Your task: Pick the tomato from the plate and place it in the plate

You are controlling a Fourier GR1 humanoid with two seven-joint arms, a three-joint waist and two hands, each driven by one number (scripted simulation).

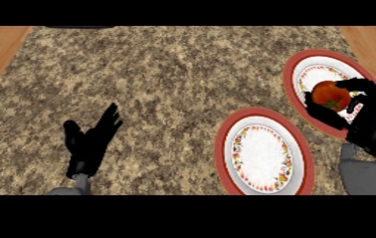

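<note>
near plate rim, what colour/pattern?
Red outer rim, white centre ringed by a red-and-yellow floral-looking band on the near plate; seen in the head view.
</note>
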